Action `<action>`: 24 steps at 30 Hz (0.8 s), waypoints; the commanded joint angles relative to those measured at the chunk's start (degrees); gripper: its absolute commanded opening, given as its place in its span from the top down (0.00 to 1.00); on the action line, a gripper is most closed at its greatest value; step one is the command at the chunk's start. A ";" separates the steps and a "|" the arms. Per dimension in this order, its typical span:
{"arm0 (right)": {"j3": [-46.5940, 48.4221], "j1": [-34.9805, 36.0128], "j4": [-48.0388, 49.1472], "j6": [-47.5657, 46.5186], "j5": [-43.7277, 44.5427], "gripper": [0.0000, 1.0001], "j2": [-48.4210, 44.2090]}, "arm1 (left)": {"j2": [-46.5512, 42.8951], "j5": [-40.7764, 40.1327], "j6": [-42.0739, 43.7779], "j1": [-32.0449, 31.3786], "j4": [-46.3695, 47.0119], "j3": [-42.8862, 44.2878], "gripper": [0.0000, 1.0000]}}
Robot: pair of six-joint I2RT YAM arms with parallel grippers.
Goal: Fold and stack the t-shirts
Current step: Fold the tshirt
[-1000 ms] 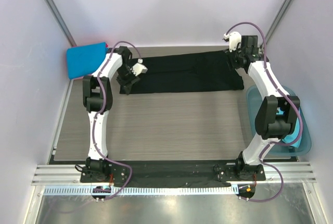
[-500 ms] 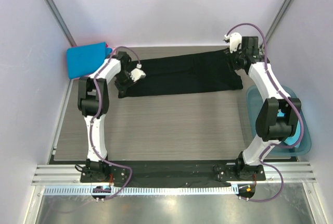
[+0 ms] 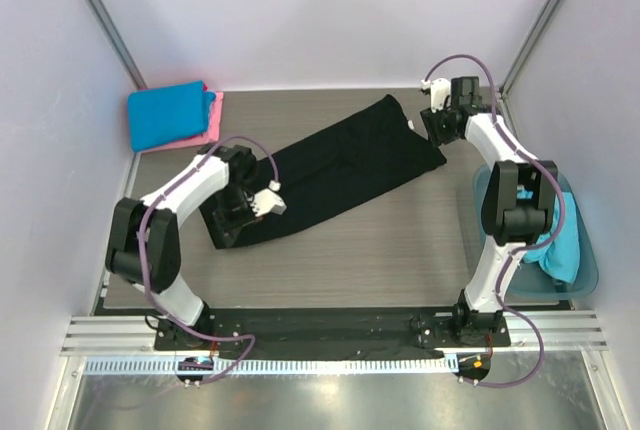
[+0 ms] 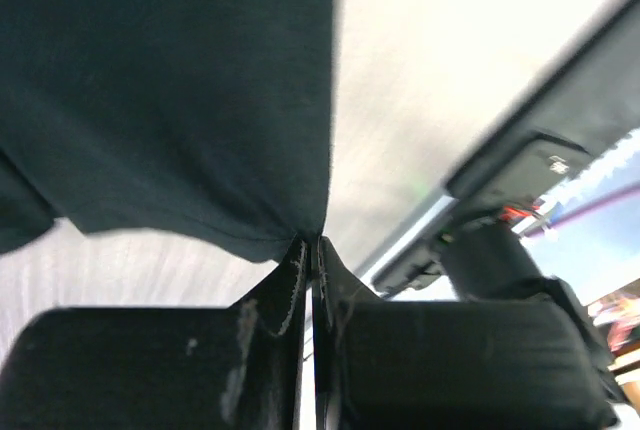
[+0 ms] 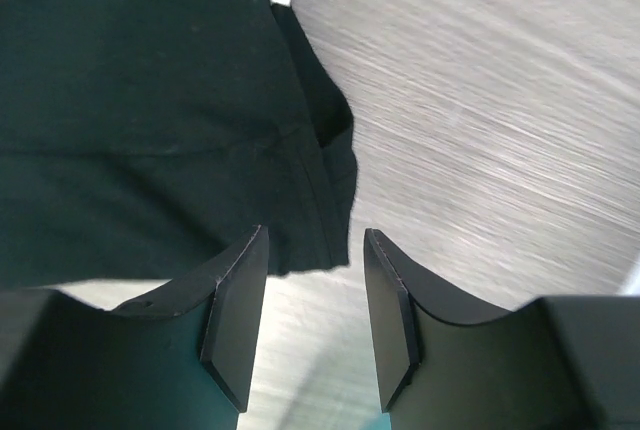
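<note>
Nearest me on the right, the teal tub (image 3: 590,275) holds a turquoise t-shirt (image 3: 565,250), out of play for now. Across on the near left, the left gripper (image 3: 235,218) is clamped on the near-left end of the black t-shirt (image 3: 340,165), which lies slantwise over the table (image 3: 380,250) toward the far right. Only the left wrist view shows how little cloth is caught: the fingers pinch a small peak of hem, and I judge a firm pull could slip it free. The overhead view can't show that, but it alone shows the shirt's skew. At the far right, the right gripper (image 3: 432,128) stands with its jaws apart at the shirt's corner, holding nothing. Its wrist view puts only the hem edge between the fingers, so closing here may catch a mere sliver. With one end held, further dragging would likely bunch or twist the cloth. In the far-left corner, seen only from overhead, the folded blue t-shirt (image 3: 165,118) lies on a pink one (image 3: 213,108).
</note>
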 commanded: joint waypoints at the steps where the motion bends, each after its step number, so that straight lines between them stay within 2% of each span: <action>1: 4.17 0.10 -1.15 0.09 -1.74 0.52 2.91 | -4.85 4.24 -1.56 -5.73 -17.03 -3.15 1.00; 9: 6.45 0.10 -1.15 -1.06 -0.95 0.52 7.66 | -8.82 7.94 -9.12 -16.21 -17.57 -7.20 1.00; 24: 12.69 -1.75 -4.75 -0.62 -3.23 0.53 15.31 | -8.21 8.03 -9.30 -17.53 -16.77 -8.09 1.00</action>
